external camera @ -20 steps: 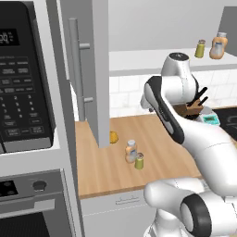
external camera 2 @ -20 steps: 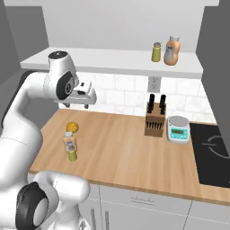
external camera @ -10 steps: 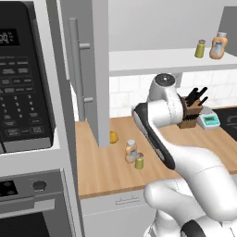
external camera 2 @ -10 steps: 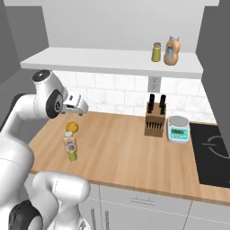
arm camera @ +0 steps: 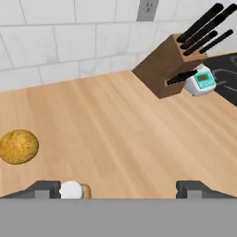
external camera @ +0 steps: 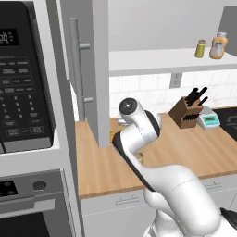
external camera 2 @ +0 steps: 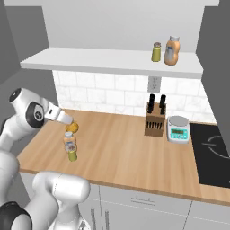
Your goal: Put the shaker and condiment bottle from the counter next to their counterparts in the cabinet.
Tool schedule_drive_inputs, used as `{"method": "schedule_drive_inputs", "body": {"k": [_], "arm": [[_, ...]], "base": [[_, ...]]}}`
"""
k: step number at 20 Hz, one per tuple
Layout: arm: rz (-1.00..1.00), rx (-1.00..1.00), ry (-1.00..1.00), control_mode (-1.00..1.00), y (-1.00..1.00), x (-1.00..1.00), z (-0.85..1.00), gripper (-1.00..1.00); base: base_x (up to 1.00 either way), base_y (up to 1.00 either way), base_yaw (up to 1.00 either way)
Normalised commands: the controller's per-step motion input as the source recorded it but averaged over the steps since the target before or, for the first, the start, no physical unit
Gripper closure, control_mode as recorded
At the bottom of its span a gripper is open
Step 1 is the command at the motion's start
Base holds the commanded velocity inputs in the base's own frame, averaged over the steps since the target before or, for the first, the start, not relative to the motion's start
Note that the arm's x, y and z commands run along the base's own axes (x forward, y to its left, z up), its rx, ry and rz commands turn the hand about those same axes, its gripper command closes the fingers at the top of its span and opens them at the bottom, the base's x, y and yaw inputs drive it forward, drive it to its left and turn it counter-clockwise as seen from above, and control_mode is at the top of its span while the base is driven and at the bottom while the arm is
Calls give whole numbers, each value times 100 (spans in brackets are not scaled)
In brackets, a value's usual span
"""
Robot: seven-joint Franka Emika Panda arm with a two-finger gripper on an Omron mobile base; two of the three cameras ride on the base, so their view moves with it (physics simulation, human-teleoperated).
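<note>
Looking from the left base view, the white arm bends low over the wooden counter point(external camera: 194, 148), hiding most of what stands beneath it; a sliver of the shaker point(external camera: 140, 159) peeks out beside the arm. The cabinet point(external camera: 99, 69) door stands open at the counter's left end, and on its white shelf point(external camera: 157, 60) the counterparts point(external camera: 210, 46), a yellow-green shaker and a fat orange bottle, sit side by side at the far right. A knife block point(external camera: 187, 111) and a small scale point(external camera: 209, 120) stand by the wall.

From the right base view, the condiment bottle point(external camera 2: 69, 141) and the shaker point(external camera 2: 72, 155) stand touching or just beside each other on the counter point(external camera 2: 134, 152), right under the arm's wrist, with a round yellow-brown ball point(external camera 2: 73, 127) just behind them.

In the hand view, the claw point(arm camera: 121, 189) has its fingertips point(arm camera: 44, 187) spread wide apart. The condiment bottle's white cap point(arm camera: 71, 190) shows just inside the left fingertip. The ball point(arm camera: 18, 146) lies further left, the knife block point(arm camera: 171, 69) and scale point(arm camera: 200, 79) well beyond.
</note>
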Motion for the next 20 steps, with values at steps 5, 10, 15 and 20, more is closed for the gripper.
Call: {"method": "schedule_drive_inputs", "body": {"k": [5,10,15,20], "arm": [[-19,-3,-21,-100,3,9,-47,-100],[-13,0,-18,-100,0,0,-16,-100],[-10,0,-12,-100,7,0,0,-100],[-10,0,-11,-100,10,0,-1,-100]], "base": [[0,0,0],[0,0,0],[0,0,0],[0,0,0]]}}
